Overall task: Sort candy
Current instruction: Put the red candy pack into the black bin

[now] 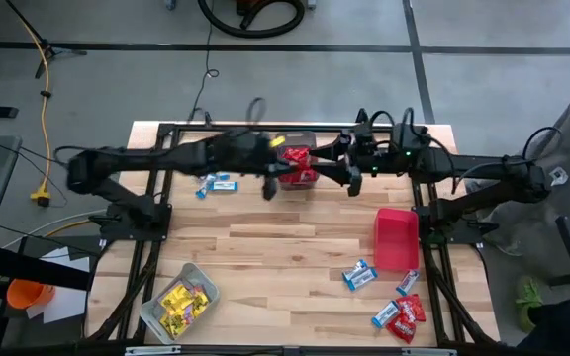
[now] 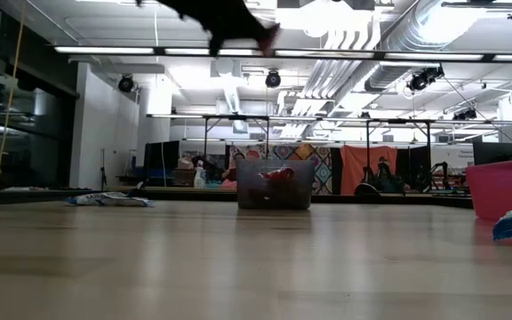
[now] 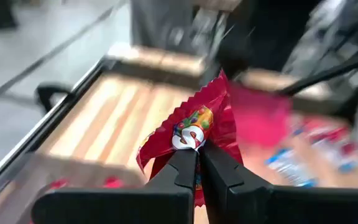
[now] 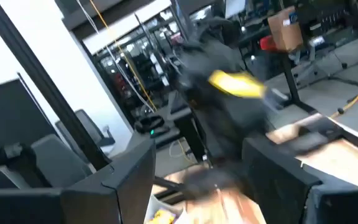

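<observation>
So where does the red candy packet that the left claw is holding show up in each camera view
High view: red candy packet in the shut left claw, over the dark mesh bin at the table's far side.
Low view: a red tip at the top edge, above the mesh bin.
Left wrist view: centre, pinched between the fingers.
Right wrist view: not identifiable.
Shared landmark: the mesh bin.

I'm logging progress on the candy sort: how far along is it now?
Partly done. Yellow candies fill the clear grey bin, and red ones sit in the dark mesh bin. In hand: the left gripper is shut on a red candy; the right gripper is open beside that bin. Left: blue-and-white candies and loose red candies on the table; the red bin looks empty.
</observation>
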Robot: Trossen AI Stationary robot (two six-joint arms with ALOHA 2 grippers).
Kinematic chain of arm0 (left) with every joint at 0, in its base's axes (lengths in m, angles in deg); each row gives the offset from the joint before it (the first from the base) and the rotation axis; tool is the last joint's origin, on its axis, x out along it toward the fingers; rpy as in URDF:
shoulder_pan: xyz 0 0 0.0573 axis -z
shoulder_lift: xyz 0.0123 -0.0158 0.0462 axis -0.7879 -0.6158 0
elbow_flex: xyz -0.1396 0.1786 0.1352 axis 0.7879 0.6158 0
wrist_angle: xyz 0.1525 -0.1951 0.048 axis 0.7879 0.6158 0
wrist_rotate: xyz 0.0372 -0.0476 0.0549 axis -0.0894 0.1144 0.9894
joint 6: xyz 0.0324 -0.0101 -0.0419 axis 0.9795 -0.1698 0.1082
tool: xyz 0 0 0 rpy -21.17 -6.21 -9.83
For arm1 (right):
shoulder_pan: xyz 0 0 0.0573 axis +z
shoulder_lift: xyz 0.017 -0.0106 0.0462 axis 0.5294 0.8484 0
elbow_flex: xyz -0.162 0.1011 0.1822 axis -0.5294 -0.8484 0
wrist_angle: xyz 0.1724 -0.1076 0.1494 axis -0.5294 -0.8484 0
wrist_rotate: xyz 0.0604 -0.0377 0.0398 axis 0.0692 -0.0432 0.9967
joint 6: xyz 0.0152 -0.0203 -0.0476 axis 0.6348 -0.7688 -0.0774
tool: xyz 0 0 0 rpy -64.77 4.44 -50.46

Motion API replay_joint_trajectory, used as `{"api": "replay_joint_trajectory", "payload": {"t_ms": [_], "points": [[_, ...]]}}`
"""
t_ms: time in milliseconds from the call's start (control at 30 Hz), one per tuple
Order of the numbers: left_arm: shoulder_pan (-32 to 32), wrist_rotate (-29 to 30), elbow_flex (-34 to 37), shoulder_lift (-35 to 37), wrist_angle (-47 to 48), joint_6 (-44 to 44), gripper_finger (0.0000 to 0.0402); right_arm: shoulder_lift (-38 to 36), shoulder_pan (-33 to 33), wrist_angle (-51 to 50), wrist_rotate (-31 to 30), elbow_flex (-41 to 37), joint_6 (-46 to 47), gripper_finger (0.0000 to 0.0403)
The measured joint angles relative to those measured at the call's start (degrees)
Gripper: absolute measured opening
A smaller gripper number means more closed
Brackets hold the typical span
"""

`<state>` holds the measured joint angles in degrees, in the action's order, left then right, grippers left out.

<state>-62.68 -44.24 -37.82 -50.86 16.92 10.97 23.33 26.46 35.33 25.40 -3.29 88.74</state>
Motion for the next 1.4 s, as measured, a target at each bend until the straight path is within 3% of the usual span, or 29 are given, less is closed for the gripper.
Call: {"api": "replay_joint_trajectory", "payload": {"t_ms": [167,400,833,1100,1267,1400], "points": [[-4.2,1.5,-6.9,-11.9,3.5,2.1,0.0000,-1.8,-0.1,0.0,0.0,0.0,0.0,0.0236],[-7.0,5.5,-10.2,-22.3,6.0,0.0,0.0021,-1.9,-0.1,-0.4,0.0,0.0,0.2,0.0236],[-7.8,4.9,-10.5,-23.9,10.1,-10.3,0.0177,-1.8,-0.1,-2.3,0.1,0.0,0.0,0.0236],[-10.8,-9.1,-10.4,-16.8,15.0,-12.4,0.0197,-2.1,-0.1,-7.7,2.6,0.0,1.9,0.0236],[-11.0,-9.0,-6.5,-4.1,15.3,-9.8,0.0197,-2.6,0.5,-20.5,8.3,0.0,8.0,0.0236],[-9.0,-8.9,1.3,8.7,6.8,-10.2,0.0197,-2.5,4.0,-31.3,9.7,0.0,14.0,0.0236]]}}
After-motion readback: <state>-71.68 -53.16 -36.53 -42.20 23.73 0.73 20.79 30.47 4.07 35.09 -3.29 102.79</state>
